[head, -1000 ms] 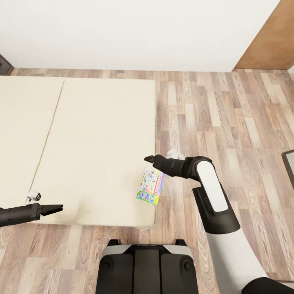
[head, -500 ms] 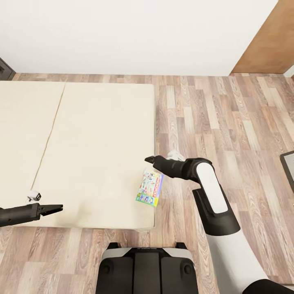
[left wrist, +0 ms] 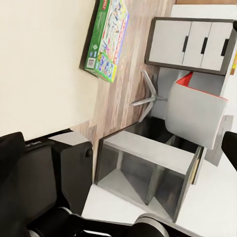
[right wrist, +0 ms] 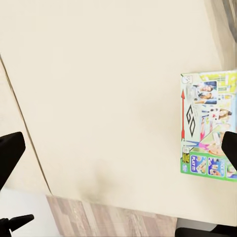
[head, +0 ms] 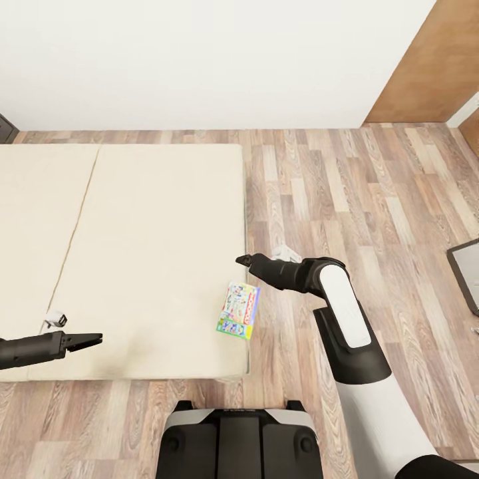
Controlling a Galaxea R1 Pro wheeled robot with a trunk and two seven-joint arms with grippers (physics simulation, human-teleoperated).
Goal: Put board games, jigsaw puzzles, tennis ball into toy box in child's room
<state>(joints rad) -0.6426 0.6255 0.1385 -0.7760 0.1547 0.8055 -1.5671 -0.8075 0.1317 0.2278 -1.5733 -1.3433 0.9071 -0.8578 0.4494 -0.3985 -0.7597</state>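
Flat printed board game (head: 238, 311), plain beige bed (head: 133, 253)

A board game (left wrist: 106, 39) lies flat at the corner of the beige bed (left wrist: 39, 64), overhanging the wood floor (left wrist: 129, 74). Nearby stand a white chair (left wrist: 195, 113), a white drawer unit (left wrist: 192, 44) and an open grey shelf unit (left wrist: 143, 173).

A wooden plank floor (head: 372, 199) in mixed brown and grey tones runs up to a plain white wall (head: 199, 60). At the far right a brown wooden door (head: 432, 73) meets that wall. In the left wrist view, a white drawer unit (left wrist: 190, 44) with dark handles stands on the floor, and near it a white swivel chair (left wrist: 195, 111) with a red inner edge and a grey star base.
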